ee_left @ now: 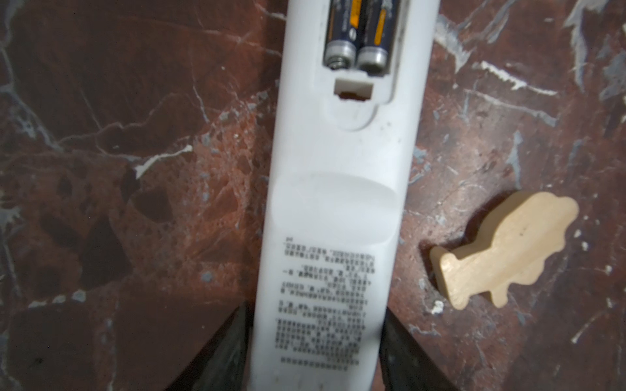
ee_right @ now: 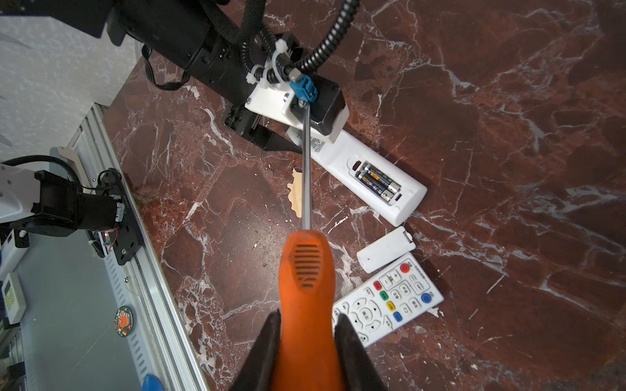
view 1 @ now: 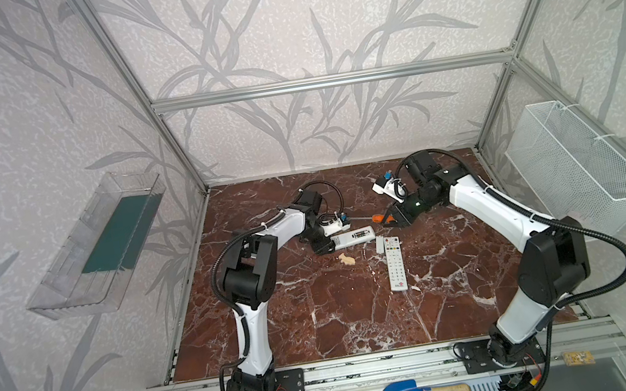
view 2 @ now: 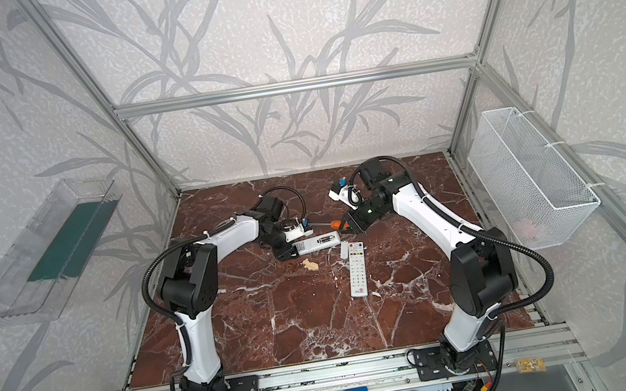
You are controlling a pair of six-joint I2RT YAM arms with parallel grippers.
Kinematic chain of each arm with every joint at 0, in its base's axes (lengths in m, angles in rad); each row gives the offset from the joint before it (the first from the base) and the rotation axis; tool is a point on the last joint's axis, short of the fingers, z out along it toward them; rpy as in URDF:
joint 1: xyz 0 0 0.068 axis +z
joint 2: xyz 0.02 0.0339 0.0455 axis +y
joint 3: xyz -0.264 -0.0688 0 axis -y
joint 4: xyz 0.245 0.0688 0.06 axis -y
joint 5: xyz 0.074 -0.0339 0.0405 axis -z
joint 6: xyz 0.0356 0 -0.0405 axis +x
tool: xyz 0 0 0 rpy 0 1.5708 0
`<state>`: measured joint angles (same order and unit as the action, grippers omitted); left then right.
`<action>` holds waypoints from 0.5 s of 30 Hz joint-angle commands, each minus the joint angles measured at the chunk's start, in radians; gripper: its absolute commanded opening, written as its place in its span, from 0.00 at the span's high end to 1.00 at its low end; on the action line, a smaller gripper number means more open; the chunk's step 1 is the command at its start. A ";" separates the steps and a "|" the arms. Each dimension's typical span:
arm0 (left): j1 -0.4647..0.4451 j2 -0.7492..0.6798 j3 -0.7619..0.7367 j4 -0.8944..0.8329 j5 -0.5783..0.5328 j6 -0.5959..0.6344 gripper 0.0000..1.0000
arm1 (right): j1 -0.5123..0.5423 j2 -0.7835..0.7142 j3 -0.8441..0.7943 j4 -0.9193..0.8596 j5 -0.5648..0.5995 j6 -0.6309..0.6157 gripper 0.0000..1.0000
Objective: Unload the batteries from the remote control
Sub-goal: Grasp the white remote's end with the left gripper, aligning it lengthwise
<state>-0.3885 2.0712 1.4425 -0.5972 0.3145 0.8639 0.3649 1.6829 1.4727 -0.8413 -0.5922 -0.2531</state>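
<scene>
My left claw (ee_left: 316, 315) is still part open around the printed end of the remote (ee_left: 335, 189), one finger on each side. The remote lies back-up on the bench (ee_right: 508, 135). My right claw (ee_right: 308, 316) is clamped on the orange handle of a screwdriver (ee_right: 306, 270). Its shaft points toward my left wrist and is off to one side of the battery bay. The cover (ee_right: 384, 250) is off and lies just beside a second remote (ee_right: 389, 301), which is face up, so the opening step looks done. Both batteries (ee_right: 377, 181) sit side by side in the open bay, and none is out. I judge the unloading itself not yet begun: each cell has to be levered out.
</scene>
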 commanded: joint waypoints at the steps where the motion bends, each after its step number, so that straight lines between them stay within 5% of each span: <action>1: -0.011 0.050 -0.043 0.003 -0.076 0.009 0.38 | 0.008 0.018 0.016 -0.085 0.059 -0.012 1.00; 7: -0.016 0.064 -0.046 0.012 -0.077 -0.005 0.45 | 0.001 0.018 0.048 -0.143 0.150 0.013 1.00; 15: -0.017 0.047 -0.068 0.019 -0.088 -0.003 0.61 | -0.047 -0.025 0.054 -0.101 0.101 0.056 1.00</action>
<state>-0.4004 2.0659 1.4330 -0.5846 0.2993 0.8413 0.3382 1.6821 1.5101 -0.9016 -0.5053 -0.2241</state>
